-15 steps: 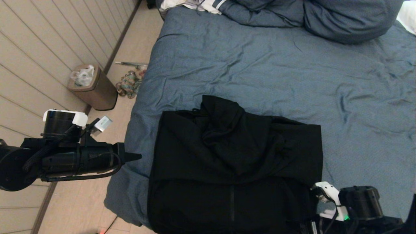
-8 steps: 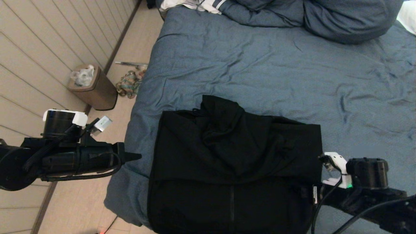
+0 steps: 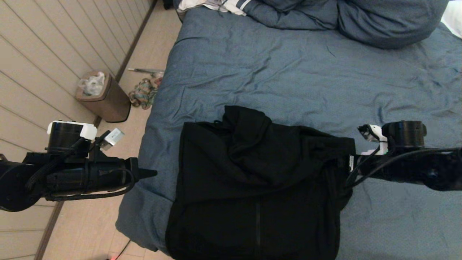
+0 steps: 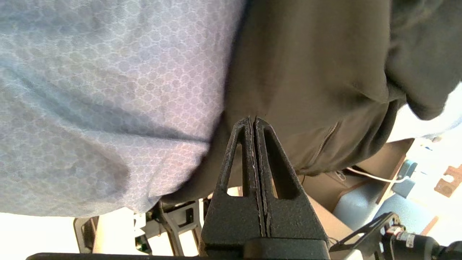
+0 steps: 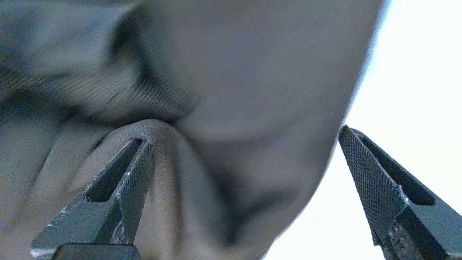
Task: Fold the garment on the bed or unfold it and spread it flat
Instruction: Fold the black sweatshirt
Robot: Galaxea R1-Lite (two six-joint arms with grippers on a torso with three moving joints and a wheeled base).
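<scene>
The garment (image 3: 260, 173), a black hooded sweatshirt, lies partly folded on the bed (image 3: 288, 72) near its front edge, hood bunched on top. My right gripper (image 3: 348, 169) is at the garment's right edge, its tips dark against the cloth. In the right wrist view this gripper (image 5: 244, 134) is open, with garment (image 5: 234, 72) fabric between the jaws and a fold draped over one finger (image 5: 119, 180). My left gripper (image 3: 153, 174) hangs shut and empty beside the bed's left edge, pointing at the garment (image 4: 306, 72), tips (image 4: 251, 119) pressed together.
A brown bin (image 3: 104, 95) and a multicoloured rag (image 3: 142, 94) are on the floor left of the bed. Blue pillows (image 3: 361, 21) and a white striped cloth (image 3: 216, 5) lie at the far end. Bare duvet spreads beyond and right of the garment.
My right arm has moved away from the front edge along the garment's right side. The garment's near right corner has drawn inward. The left arm has stayed still.
</scene>
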